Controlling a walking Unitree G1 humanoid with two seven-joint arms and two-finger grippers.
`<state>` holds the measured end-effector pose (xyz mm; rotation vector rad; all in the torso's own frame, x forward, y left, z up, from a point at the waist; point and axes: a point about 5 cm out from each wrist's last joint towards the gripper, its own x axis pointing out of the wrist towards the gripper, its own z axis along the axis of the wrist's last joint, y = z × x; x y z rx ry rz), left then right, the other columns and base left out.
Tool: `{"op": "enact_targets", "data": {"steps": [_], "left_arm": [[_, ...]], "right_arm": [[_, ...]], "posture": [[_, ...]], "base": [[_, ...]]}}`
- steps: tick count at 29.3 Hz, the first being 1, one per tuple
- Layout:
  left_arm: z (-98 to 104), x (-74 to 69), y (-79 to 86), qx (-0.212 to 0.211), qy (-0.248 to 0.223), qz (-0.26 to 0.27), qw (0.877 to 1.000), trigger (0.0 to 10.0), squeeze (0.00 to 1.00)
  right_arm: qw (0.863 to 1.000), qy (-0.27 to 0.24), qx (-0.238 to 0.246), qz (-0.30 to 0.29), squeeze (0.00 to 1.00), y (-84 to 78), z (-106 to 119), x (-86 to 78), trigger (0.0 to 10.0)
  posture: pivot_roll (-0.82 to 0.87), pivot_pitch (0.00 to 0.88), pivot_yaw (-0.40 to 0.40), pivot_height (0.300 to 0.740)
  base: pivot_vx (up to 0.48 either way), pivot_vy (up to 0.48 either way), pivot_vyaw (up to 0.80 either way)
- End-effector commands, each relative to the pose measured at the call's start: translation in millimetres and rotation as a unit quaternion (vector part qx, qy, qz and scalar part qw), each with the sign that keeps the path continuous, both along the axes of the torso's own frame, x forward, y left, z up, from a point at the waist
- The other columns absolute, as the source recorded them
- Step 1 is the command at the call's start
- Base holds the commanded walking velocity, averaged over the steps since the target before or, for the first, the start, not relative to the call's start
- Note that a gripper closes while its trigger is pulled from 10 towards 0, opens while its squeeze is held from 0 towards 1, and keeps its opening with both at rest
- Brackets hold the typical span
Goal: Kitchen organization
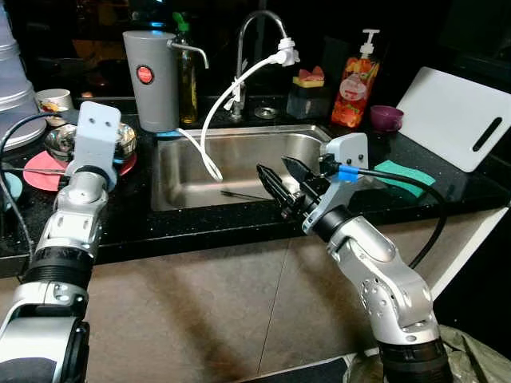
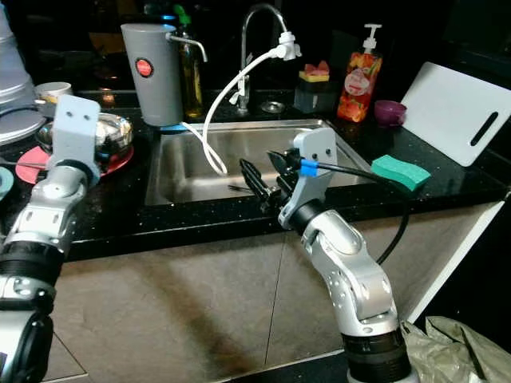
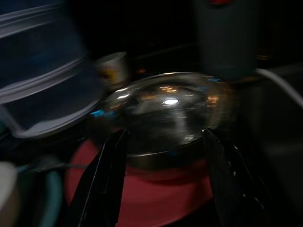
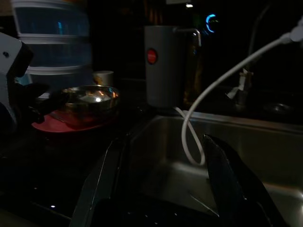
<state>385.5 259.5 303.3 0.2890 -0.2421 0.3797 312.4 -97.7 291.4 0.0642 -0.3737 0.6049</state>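
The left gripper (image 3: 163, 184), fingers spread, frames the steel bowl (image 3: 165, 113) resting on the red plate (image 3: 161, 194) at the worktop's left. Next: close on its rim. The right gripper (image 1: 279, 182) waits open over the sink (image 1: 239, 159).

A soap bottle (image 1: 356, 80) stands behind the sink's (image 1: 239, 171) right back corner; a white hose (image 1: 231, 104) loops from the tap (image 1: 255, 32).
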Motion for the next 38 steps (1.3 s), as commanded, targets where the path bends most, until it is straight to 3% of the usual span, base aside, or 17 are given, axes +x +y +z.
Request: {"op": "enact_targets", "data": {"steps": [1, 6, 9, 12, 14, 20, 26, 30, 33, 34, 35, 38], "left_arm": [[-5.1, -7.2, 12.6, -0.019, 0.002, 0.054, 0.998, 10.0, 0.00], [-12.6, -10.6, 18.8, -0.033, 0.008, 0.079, 0.996, 10.0, 0.00], [-18.6, -7.6, 13.9, -0.017, 0.031, 0.049, 0.998, 10.0, 0.00], [-14.1, -3.0, 7.6, 0.059, 0.054, 0.001, 0.997, 10.0, 0.00], [-6.0, 0.0, 3.3, 0.140, 0.074, -0.038, 0.987, 10.0, 0.00], [7.7, 6.0, 4.5, 0.185, 0.092, -0.069, 0.976, 10.0, 0.00], [11.8, 10.6, 4.5, 0.156, 0.100, -0.084, 0.979, 10.0, 0.00], [11.2, 13.6, -5.2, 0.134, 0.093, -0.112, 0.980, 10.0, 0.00], [14.7, 13.7, -27.6, 0.075, 0.024, -0.171, 0.982, 10.0, 0.00], [14.7, 13.7, -27.6, 0.075, 0.024, -0.171, 0.982, 10.0, 0.00], [17.9, 8.1, -43.6, 0.023, -0.046, -0.195, 0.979, 10.0, 0.00], [16.3, -0.2, -56.2, -0.029, -0.098, -0.212, 0.972, 10.0, 0.00]], "right_arm": [[1.000, -0.007, 0.008, 0.005, 0.00, -1.9, 2.4, -3.8, 10.0], [1.000, -0.007, 0.010, 0.006, 0.00, -0.8, 2.1, -4.4, 10.0], [1.000, -0.007, 0.010, 0.007, 0.00, -0.4, 2.1, -4.6, 10.0], [1.000, -0.010, 0.008, 0.009, 0.00, -0.1, 3.2, -4.6, 10.0], [1.000, -0.014, 0.003, 0.012, 0.00, 0.0, 4.8, -4.3, 10.0], [0.999, -0.026, -0.018, 0.019, 0.00, 1.6, 6.3, -4.4, 10.0], [0.999, -0.024, -0.010, 0.020, 0.00, 4.9, 4.5, -5.4, 10.0], [1.000, -0.017, -0.003, 0.019, 0.00, 7.5, 1.5, -6.4, 10.0], [1.000, -0.012, 0.026, -0.008, 0.00, 3.3, 0.2, -5.1, 10.0], [1.000, -0.012, 0.026, -0.008, 0.00, 3.3, 0.2, -5.1, 10.0], [0.996, -0.011, 0.071, -0.058, 0.00, -8.2, 3.5, 0.4, 10.0], [0.989, -0.017, 0.097, -0.110, 0.00, -21.1, 5.9, 4.7, 10.0]], "posture": [[0.01, 0.129, -0.039, 0.740], [0.01, 0.128, -0.037, 0.740], [0.01, 0.128, -0.037, 0.740], [0.01, 0.123, -0.041, 0.740], [0.01, 0.123, -0.041, 0.740], [0.02, 0.125, -0.036, 0.740], [0.01, 0.119, -0.019, 0.740], [0.01, 0.115, -0.022, 0.740], [0.01, 0.107, -0.027, 0.740], [0.01, 0.107, -0.027, 0.740], [0.01, 0.108, -0.032, 0.740], [0.01, 0.107, -0.031, 0.740]], "base": [[0.000, 0.000, 0.00], [0.000, 0.000, 0.00], [0.000, 0.000, 0.00], [0.000, 0.000, 0.00], [0.000, 0.000, 0.00], [0.000, 0.000, 0.00], [0.000, 0.000, 0.00], [0.000, 0.000, 0.00], [0.000, 0.000, 0.00], [0.000, 0.000, 0.00], [0.000, 0.000, 0.00], [0.000, 0.000, 0.00]]}}
